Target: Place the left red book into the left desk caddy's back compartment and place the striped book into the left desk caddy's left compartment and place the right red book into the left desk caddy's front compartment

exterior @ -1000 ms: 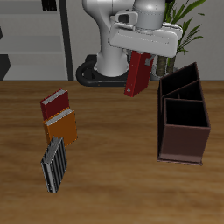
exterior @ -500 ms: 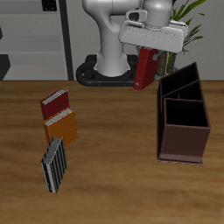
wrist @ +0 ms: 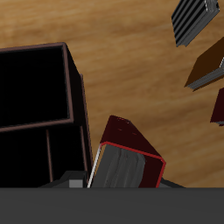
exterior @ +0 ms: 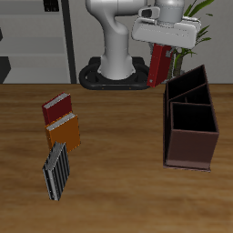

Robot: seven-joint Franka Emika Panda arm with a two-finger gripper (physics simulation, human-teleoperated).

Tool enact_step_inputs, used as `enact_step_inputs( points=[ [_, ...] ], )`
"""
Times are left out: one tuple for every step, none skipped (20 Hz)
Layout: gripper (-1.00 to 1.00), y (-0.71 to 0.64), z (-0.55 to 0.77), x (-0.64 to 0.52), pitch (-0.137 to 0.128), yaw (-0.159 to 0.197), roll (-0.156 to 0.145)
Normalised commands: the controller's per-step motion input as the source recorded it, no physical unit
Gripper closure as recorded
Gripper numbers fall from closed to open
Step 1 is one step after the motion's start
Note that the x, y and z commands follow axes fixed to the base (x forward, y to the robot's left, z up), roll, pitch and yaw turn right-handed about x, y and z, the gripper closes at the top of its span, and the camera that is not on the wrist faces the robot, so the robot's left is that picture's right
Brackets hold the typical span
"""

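on the tabletop [exterior: 118, 155] lie the striped book [exterior: 56, 170], an orange book [exterior: 64, 135] and the right red book [exterior: 57, 109], close together. the gripper [exterior: 160, 56] jaws pinch the left red book [exterior: 158, 65], held upright in the air beside the back end of the left desk caddy [exterior: 189, 120], not yet inside.

the table [exterior: 109, 182] looks like matt grained wood, the left desk caddy [exterior: 190, 135] smooth, dull dark brown.
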Motion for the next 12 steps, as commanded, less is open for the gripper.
enact_step_inputs(
  points=[
    [1.0,0.37,-0.02,-0.17,0.093,0.027,0.162],
    [1.0,0.22,0.01,-0.12,0.044,-0.02,0.01],
    [1.0,0.26,0.04,-0.05,0.038,0.009,0.029],
    [1.0,0.3,0.01,0.03,0.105,-0.014,0.078],
    [1.0,0.24,0.09,0.02,0.036,0.065,0.008],
    [1.0,0.22,0.07,0.08,0.097,-0.031,0.068],
    [1.0,0.23,0.05,0.08,0.203,-0.048,0.165],
    [1.0,0.11,0.19,-0.08,0.002,-0.005,-0.071],
    [1.0,0.09,0.26,-0.16,-0.093,0.042,-0.028],
    [1.0,0.16,0.19,-0.12,0.002,-0.003,0.041],
    [1.0,0.2,0.2,-0.12,-0.016,0.017,0.032],
    [1.0,0.13,0.22,-0.16,-0.114,0.056,-0.035]
  ],
)
